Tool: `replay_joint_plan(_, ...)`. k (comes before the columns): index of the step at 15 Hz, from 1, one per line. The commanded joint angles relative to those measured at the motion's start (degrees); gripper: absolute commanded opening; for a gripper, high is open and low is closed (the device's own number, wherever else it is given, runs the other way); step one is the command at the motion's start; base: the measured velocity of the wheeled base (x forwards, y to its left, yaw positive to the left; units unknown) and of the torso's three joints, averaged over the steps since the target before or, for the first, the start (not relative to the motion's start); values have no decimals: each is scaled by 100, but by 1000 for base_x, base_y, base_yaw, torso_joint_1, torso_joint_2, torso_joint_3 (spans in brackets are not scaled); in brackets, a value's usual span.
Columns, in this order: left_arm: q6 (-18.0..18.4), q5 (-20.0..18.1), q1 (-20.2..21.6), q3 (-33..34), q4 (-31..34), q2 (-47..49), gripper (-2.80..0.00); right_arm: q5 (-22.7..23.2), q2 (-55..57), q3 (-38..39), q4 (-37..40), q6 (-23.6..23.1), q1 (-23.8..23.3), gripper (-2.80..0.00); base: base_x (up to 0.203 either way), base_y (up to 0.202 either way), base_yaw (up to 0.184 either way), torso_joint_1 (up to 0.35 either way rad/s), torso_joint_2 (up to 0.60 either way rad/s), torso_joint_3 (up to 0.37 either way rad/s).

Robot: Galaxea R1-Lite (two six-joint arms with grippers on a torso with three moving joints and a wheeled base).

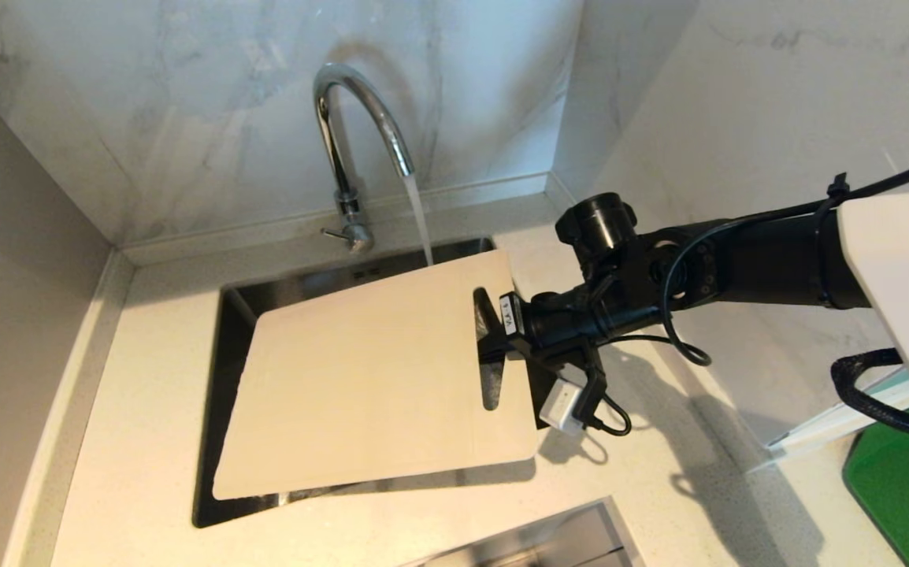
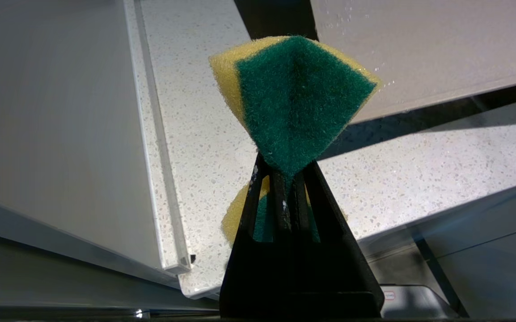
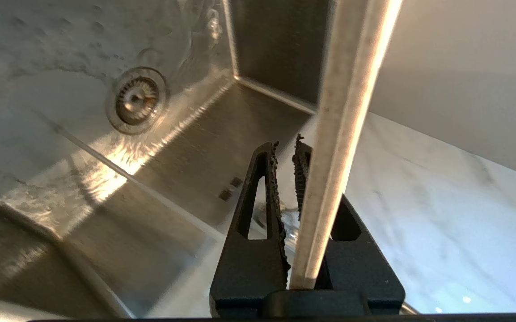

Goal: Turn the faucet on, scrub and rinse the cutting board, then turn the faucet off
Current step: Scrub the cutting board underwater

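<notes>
over the sink (image 1: 226, 315), right claw (image 1: 494, 346) clamps the cutting board (image 1: 376, 378).

The sink (image 1: 226, 315) is set into the counter (image 1: 147, 441), with the faucet (image 1: 352, 157) behind it at the back wall; the cutting board (image 1: 376, 378) hangs over the sink, tilted, its slotted end to the right, its far edge in front of the water stream (image 1: 421, 220); the right gripper (image 1: 494, 335) reaches in from the right and clamps the board's slotted end; the left gripper (image 2: 285, 188), seen only in its wrist view, squeezes a sponge (image 2: 293, 98) above the counter, near the board's edge.
</notes>
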Motion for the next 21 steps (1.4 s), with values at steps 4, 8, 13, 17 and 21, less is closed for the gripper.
replay_joint_plan(4,-1,0,2,0,-3,-4,-280,40,-413,48,31,-51,0,-280,0,0,0,0,0,0)
replay_joint_plan(8,-1,0,2,0,-3,-4,-280,65,-413,80,31,-60,0,-280,0,0,0,0,0,0)
replay_joint_plan(13,-1,0,2,0,-3,-4,-280,71,-406,142,22,-69,0,-280,0,0,0,0,0,0)
replay_joint_plan(17,111,30,2,-215,17,0,-280,74,-360,177,4,-78,0,-280,0,0,0,0,0,0)
replay_joint_plan(21,200,-48,10,-2380,729,963,-280,74,-360,159,4,-78,0,-280,0,0,0,0,0,0)
